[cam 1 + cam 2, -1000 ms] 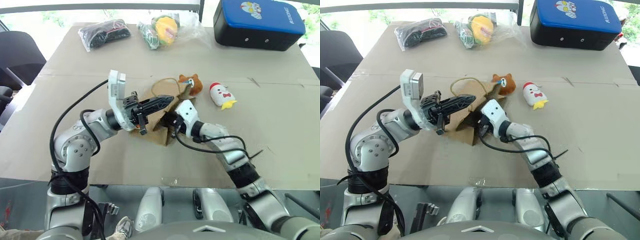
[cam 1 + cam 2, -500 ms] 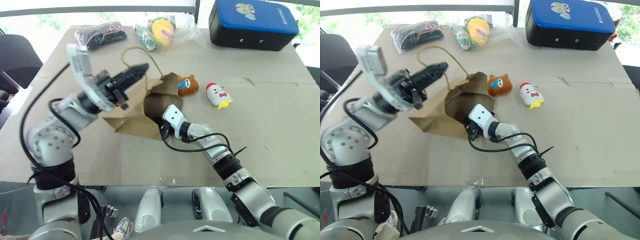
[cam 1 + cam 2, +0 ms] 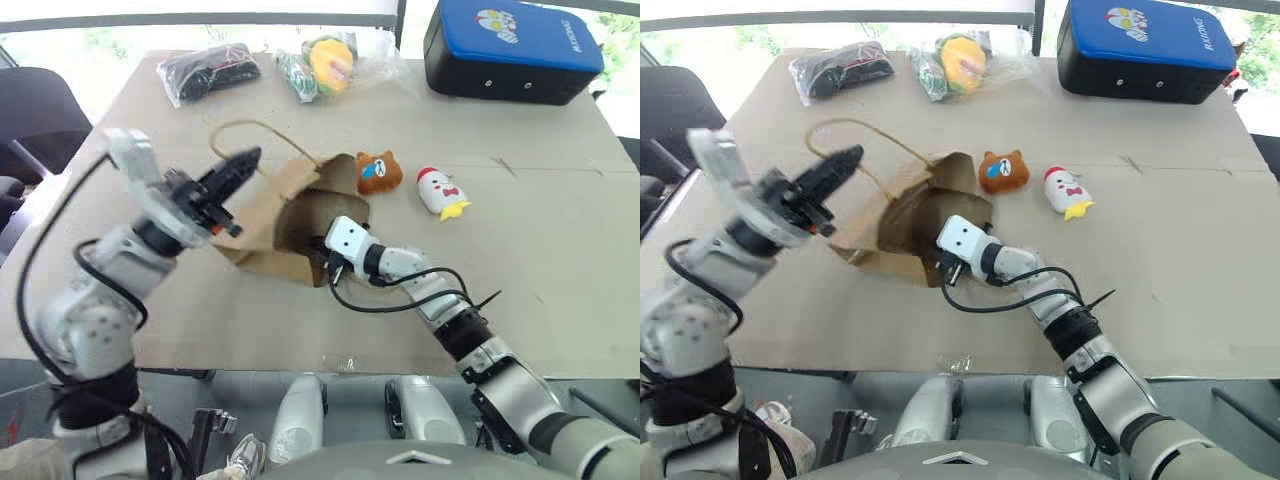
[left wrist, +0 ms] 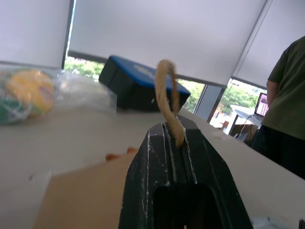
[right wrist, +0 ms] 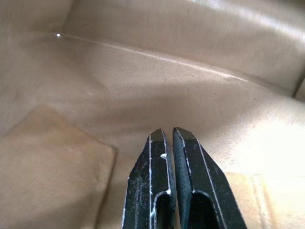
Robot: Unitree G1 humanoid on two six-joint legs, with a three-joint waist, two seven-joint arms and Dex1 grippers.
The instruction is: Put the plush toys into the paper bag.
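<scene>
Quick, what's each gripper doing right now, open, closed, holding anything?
Left gripper: closed on the paper bag's cord handle.
Right gripper: closed, holding nothing, tips inside the bag's mouth.

Mouth of brown kraft paper bag gapes sideways toward toys, partly plugged by right gripper, fingers pressed together inside. Open cardboard-covered tabletop between orange-brown bear head and white chick and bag opening. Blue-and-black hard case well back.
</scene>
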